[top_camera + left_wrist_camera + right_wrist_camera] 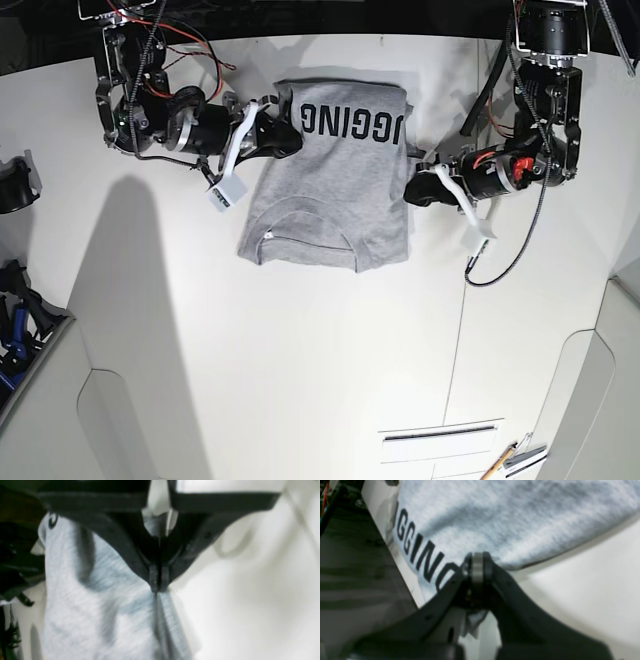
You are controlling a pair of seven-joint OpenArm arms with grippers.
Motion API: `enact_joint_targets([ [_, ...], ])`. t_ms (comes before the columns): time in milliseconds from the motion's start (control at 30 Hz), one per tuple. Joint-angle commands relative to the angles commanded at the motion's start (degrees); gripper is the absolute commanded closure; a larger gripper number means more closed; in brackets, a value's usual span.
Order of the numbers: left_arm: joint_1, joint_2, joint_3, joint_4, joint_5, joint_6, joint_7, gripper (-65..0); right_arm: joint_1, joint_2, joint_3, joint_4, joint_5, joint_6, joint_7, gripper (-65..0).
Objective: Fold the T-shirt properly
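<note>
The light grey T-shirt (330,190) lies on the white table (300,380), its sides folded in. Black block lettering runs across its far end and the ribbed collar (300,237) is at the near end. My right gripper (288,140) is at the shirt's left edge by the lettering. In the right wrist view this right gripper (477,560) is shut on the edge of the T-shirt (520,517). My left gripper (410,190) is at the opposite edge. In the left wrist view the left gripper (159,586) pinches a bunched, raised fold of the T-shirt (87,605).
White tags hang from both arms (228,192) (483,228). Dark gear (15,185) and a blue item (15,330) sit at the left edge of the table. A pencil-like tool (510,460) lies at the bottom right. Cables hang by the right-hand arm (500,260).
</note>
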Motion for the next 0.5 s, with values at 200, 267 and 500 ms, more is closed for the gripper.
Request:
enact_joint_targets([
  [200, 5.7, -4.6, -3.3, 7.7, -3.0, 0.0, 2.5, 0.0, -0.3, 5.0, 3.6, 3.6, 1.1, 0.0, -3.6, 0.0],
  [267, 9.8, -5.4, -6.7, 12.4, -3.9, 0.0, 2.7, 0.0, -0.3, 7.3, 4.0, 4.9, 3.1, 0.0, -5.0, 0.0],
  [500, 25.9, -5.9, -22.6, 25.2, -12.0, 0.0, 7.2, 0.0, -0.6, 11.7, 4.0, 6.5, 7.1, 0.02, -9.4, 0.0],
])
